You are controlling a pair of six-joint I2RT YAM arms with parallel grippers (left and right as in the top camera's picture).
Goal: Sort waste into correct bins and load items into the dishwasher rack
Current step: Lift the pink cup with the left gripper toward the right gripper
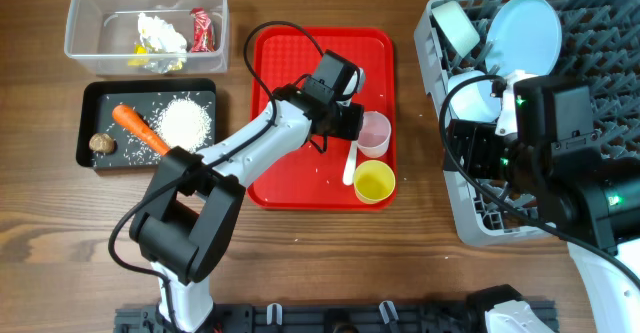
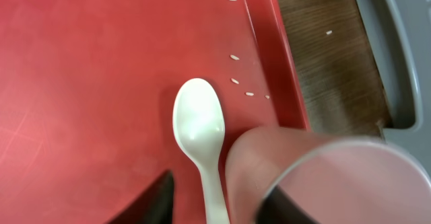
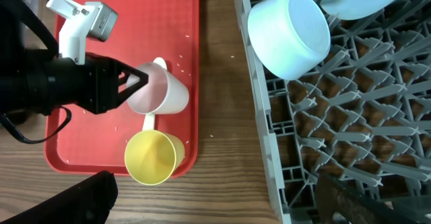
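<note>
Half-spread left pincer [image 3: 141, 81] over rim of pink plastic cup [image 3: 170, 97]: grabbing step. Next, squeeze, lift to big grey peg rack [image 3: 350, 109].

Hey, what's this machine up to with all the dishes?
A two-armed robot is tidying up dishes. Its left gripper straddles the rim of a pink cup on the red tray, beside a yellow cup and a white spoon. It has not clamped yet. The right gripper hangs open by the grey dishwasher rack, which already holds a plate and bowls. Waste lies in a clear tub and a black tray.
</note>
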